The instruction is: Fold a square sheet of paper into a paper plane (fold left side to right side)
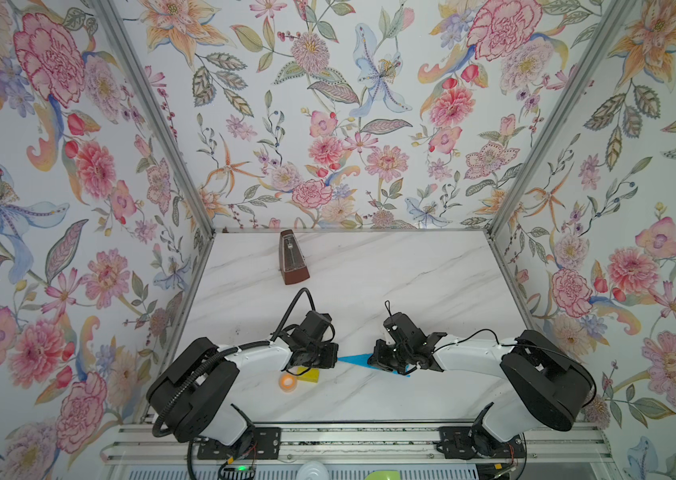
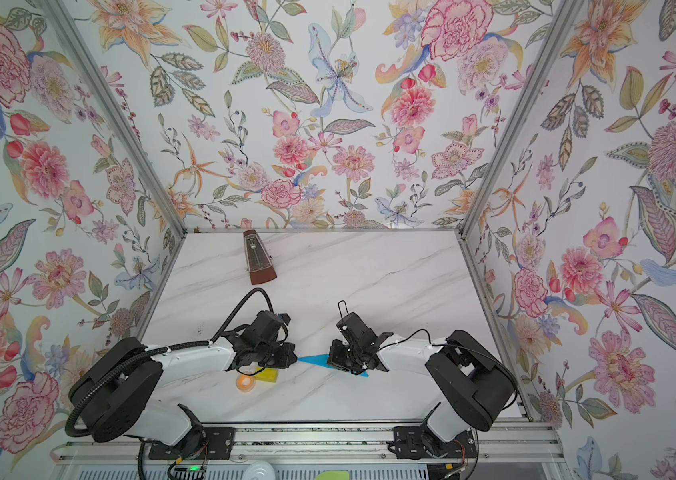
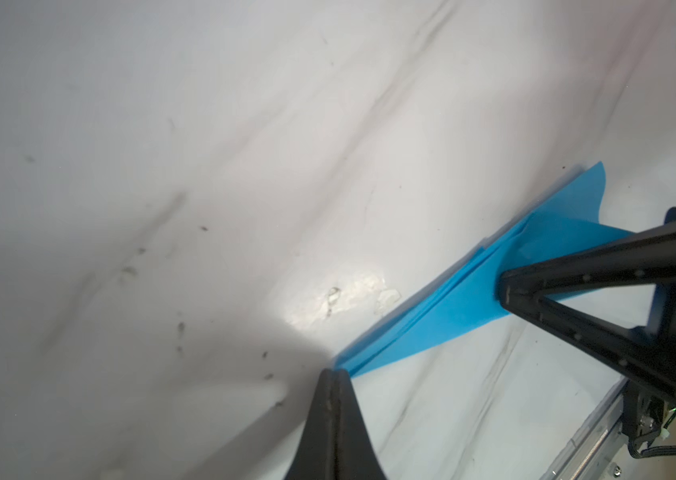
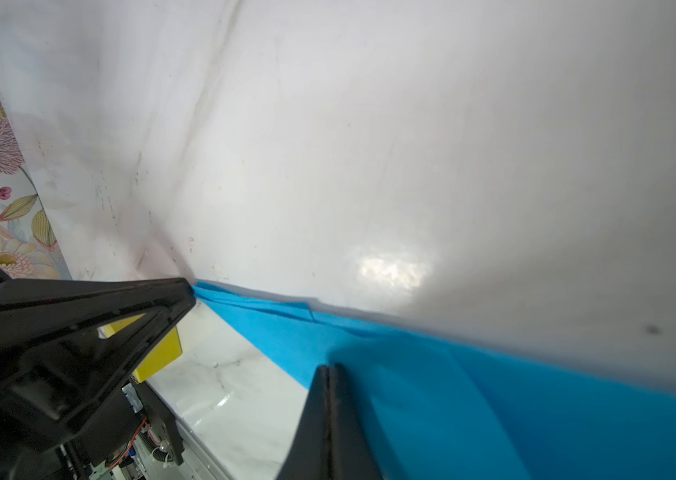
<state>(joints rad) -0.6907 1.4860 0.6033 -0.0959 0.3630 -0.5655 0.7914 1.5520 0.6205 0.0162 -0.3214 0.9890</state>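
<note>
Pressing down the folds is the step in hand, as I judge it. The paper plane [image 1: 354,360] is already a narrow layered dart, so the task looks nearly done.

- Paper plane: flat on the marble table [image 1: 411,282], lower middle of both top views, nose toward the left of the frame, between the two claws.
- Left gripper [image 3: 334,374]: jaws pressed together, tip set on the plane's nose. I see nothing pinched between them.
- Right gripper [image 4: 330,369]: jaws likewise pressed together, tip resting on the wide wing layer, lower centre of the right wrist view.
- Bystanders: yellow block [image 1: 310,376] and orange tape roll [image 1: 286,381] just below and left of the nose. The brown metronome [image 1: 292,259] is well apart, at the back left of the table.

Next move, my guess: one closed tip slides along the ridge while the other pins. It should go lightly, or the thin layers may skid or spring up.
</note>
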